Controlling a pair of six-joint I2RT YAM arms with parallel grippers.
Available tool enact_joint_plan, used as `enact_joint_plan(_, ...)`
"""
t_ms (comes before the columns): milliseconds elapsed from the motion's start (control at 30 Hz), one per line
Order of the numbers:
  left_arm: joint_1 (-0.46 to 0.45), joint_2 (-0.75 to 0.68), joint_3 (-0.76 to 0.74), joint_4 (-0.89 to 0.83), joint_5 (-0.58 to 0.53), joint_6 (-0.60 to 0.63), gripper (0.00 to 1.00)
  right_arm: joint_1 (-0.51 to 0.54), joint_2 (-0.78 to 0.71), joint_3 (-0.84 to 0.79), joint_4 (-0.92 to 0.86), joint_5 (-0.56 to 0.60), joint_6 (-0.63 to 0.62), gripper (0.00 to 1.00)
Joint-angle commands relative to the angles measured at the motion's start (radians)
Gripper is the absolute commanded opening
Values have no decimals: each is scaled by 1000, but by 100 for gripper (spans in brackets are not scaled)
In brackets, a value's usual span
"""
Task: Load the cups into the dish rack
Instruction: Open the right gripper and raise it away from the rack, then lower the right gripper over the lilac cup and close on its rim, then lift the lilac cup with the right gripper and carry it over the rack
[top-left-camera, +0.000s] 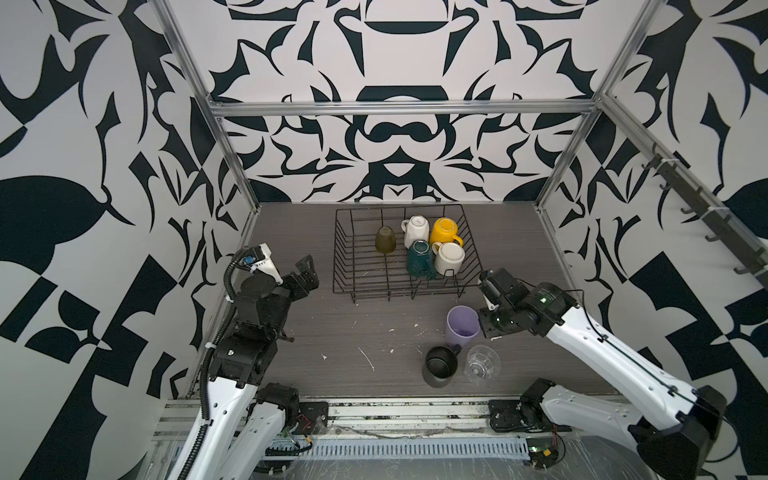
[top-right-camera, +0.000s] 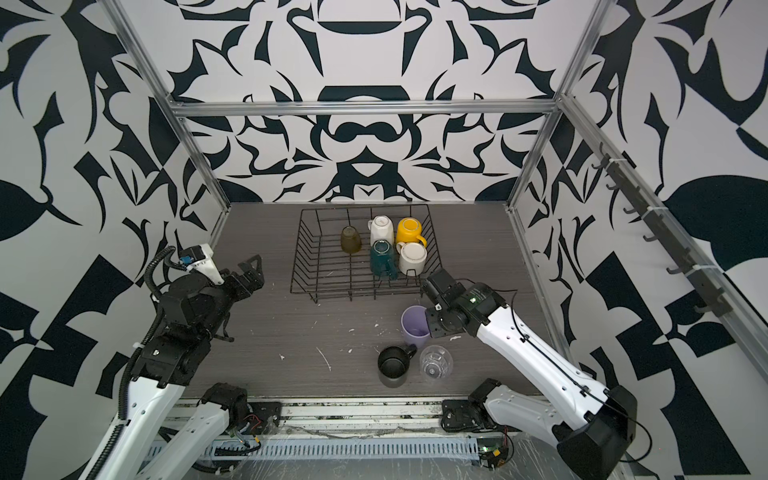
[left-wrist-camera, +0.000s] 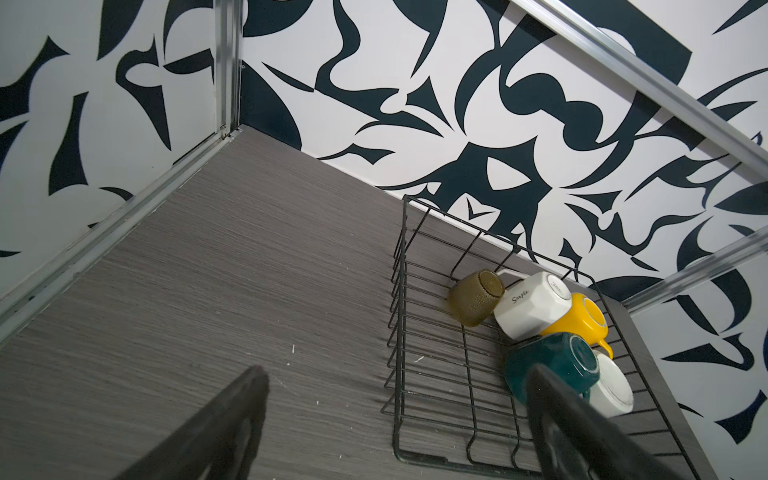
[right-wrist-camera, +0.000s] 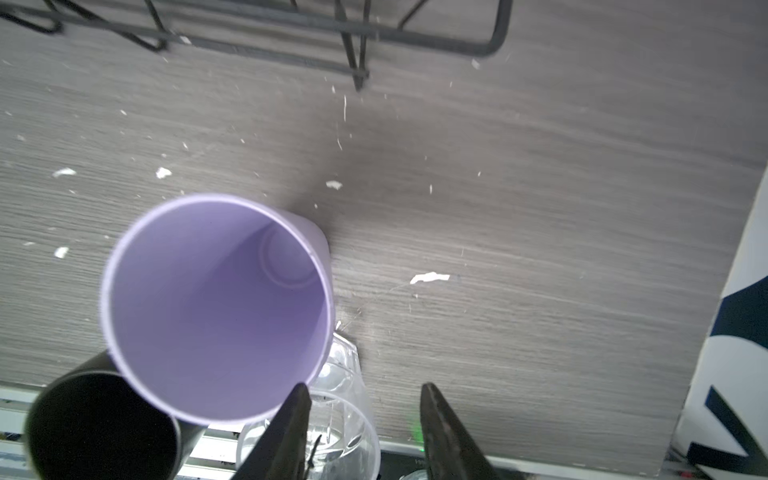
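The black wire dish rack (top-left-camera: 407, 290) (left-wrist-camera: 400, 291) stands at the back middle. Upside down inside it are an amber glass (top-left-camera: 385, 240), a cream faceted mug (top-left-camera: 416, 231), a yellow mug (top-left-camera: 444, 231), a teal mug (top-left-camera: 419, 257) and a white mug (top-left-camera: 449, 257). In front of the rack a lilac tumbler (top-left-camera: 462, 328) (right-wrist-camera: 216, 307), a black mug (top-left-camera: 440, 365) and a clear glass (top-left-camera: 482, 363) stand upright on the table. My right gripper (right-wrist-camera: 365, 395) hangs open just right of the tumbler's rim, nothing between its fingers. My left gripper (top-left-camera: 311, 274) is wide open, left of the rack.
Patterned walls and aluminium frame posts (top-left-camera: 237, 166) close in the table on three sides. A metal rail (top-left-camera: 399, 411) with both arm bases runs along the front edge. White flecks (top-left-camera: 368, 357) dot the grey tabletop. A hook rail (top-left-camera: 706, 216) is on the right wall.
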Motion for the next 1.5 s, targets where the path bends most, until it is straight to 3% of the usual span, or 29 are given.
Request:
enact_joint_plan(0, 4, -3, -8, 26, 6, -8, 99, -4, -26, -10, 56, -5, 46, 46)
enact_joint_plan(667, 3, 2, -11, 33, 19, -4, 99, -4, 51, -11, 134, -41, 42, 39)
enact_joint_plan(1333, 4, 8, -9, 33, 23, -4, 99, -5, 141, -32, 200, -13, 25, 0)
enact_joint_plan(1467, 3, 8, -8, 30, 24, -3, 99, -4, 128, 9, 178, 6, 11, 0)
